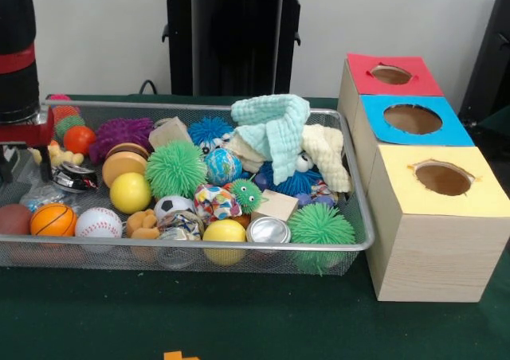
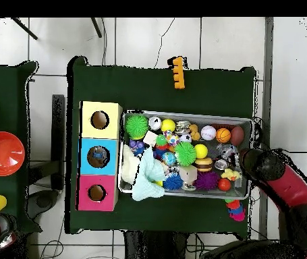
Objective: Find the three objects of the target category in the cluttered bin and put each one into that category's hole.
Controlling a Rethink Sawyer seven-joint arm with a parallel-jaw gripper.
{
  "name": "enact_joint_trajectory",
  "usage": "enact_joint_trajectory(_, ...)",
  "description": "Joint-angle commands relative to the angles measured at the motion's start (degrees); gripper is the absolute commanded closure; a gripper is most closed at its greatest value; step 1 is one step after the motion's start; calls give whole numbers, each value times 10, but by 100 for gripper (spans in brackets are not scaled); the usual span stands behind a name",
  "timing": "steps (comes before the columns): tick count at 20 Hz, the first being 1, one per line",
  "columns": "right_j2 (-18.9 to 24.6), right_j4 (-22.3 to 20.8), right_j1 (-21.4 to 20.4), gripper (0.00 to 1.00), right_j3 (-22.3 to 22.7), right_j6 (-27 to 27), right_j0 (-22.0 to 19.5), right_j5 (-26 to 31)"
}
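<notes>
The cluttered bin [image 1: 355,244] is set on the green table [image 1: 239,320], just beside three wooden boxes with holes, topped red [image 1: 392,75], blue [image 1: 413,119] and yellow [image 1: 443,178]. The gripper [image 1: 24,157] is seen over the bin's end farthest from the boxes; it is open.

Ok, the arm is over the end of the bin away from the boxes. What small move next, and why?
Probably a short descent toward the orange ball, if balls are the target. The end effector hangs over that end of the cluttered bin. I can't see it holding anything, and that ball lies on top of the heap, close beside it and uncovered.
</notes>
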Motion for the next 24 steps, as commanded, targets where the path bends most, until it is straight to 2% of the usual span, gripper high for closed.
enact_joint_trajectory(1, 18, 1, 11, 0, 8, 122, 0, -3)
enact_joint_trajectory(9, 38, 11, 32, 0, 11, 133, 0, -25)
enact_joint_trajectory(13, 53, 15, 40, 0, 34, 145, -6, -53)
enact_joint_trajectory(21, 46, 19, 34, 0, 53, 164, 2, -62)
enact_joint_trajectory(24, 26, 19, 24, 0, 76, 188, 26, -67)
